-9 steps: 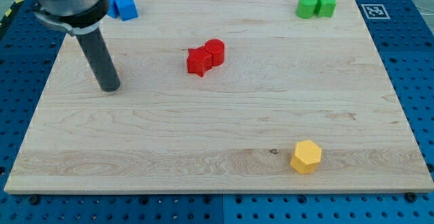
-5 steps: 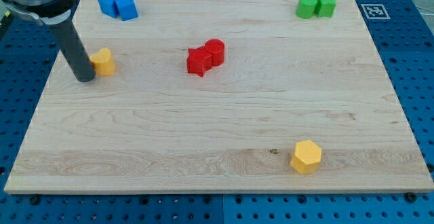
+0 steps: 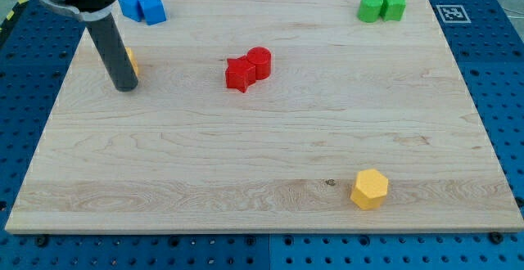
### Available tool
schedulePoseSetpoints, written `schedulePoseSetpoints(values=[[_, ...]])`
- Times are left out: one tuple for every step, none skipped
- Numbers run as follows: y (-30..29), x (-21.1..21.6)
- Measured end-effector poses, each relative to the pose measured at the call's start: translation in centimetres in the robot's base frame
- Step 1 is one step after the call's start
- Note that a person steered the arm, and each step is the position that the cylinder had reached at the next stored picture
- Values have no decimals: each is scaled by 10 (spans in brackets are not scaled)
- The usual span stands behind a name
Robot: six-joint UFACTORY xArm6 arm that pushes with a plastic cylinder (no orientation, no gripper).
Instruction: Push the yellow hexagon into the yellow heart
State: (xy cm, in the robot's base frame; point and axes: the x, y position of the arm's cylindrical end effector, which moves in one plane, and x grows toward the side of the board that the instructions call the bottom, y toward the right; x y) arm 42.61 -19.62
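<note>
Change: my tip [image 3: 125, 87] back from the view's left, now in front of the yellow heart [image 3: 130, 60], mostly hiding it.
Meaning: no push of the hexagon yet.
Tool: plain rod, nothing pinched.
Yellow hexagon [image 3: 369, 189]: six-sided, flat-topped, worktop [image 3: 270, 131] bottom right, far from heart.

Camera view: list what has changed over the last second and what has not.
Only my tip and the yellow heart moved: the heart slightly toward the back, my tip first toward the view's upper left, then back right, so the rod now hides most of the yellow heart. The yellow hexagon, red blocks, blue blocks and green blocks stayed put.
</note>
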Motion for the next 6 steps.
schedulePoseSetpoints(values=[[47, 51], [124, 80], [214, 80], [294, 100], [366, 137], [413, 167]])
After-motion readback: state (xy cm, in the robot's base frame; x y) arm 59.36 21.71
